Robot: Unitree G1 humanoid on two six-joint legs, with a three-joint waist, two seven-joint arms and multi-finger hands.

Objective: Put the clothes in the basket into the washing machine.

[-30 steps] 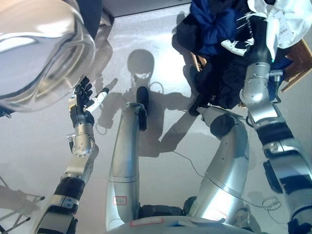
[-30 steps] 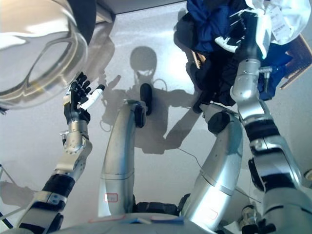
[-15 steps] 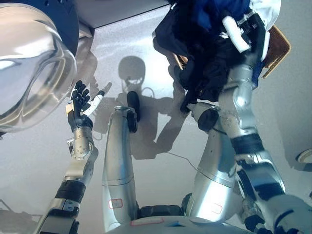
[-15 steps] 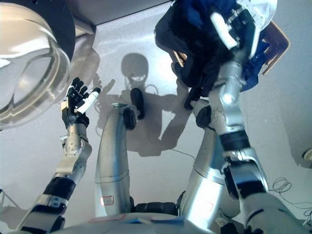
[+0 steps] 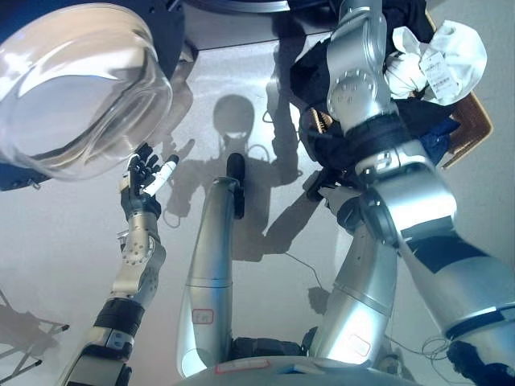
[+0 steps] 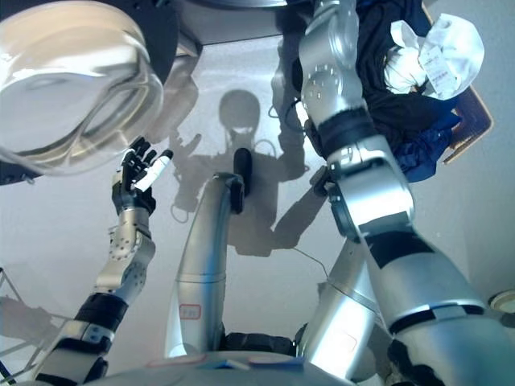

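A wicker basket [image 5: 476, 121] stands at the upper right, filled with dark clothes [image 5: 402, 133], a blue garment [image 6: 426, 151] and a white garment with a tag [image 5: 441, 58]. The washing machine's round glass door [image 5: 80, 88] hangs open at the upper left. The machine's dark front [image 5: 241, 5] runs along the top edge. My left hand [image 5: 146, 181] is open, fingers straight, just below the door and holding nothing. My right arm [image 5: 362, 88] reaches up past the basket and out of the top edge, so its hand is hidden.
Pale grey floor [image 5: 48, 265] lies all around. A folding rack's legs [image 5: 24, 342] show at the lower left. A small round object [image 6: 503, 301] sits on the floor at the right edge.
My right arm has swung up and left, and its hand with the dark and blue clothes has gone past the top edge. The view has shifted. My left hand stays by the door.
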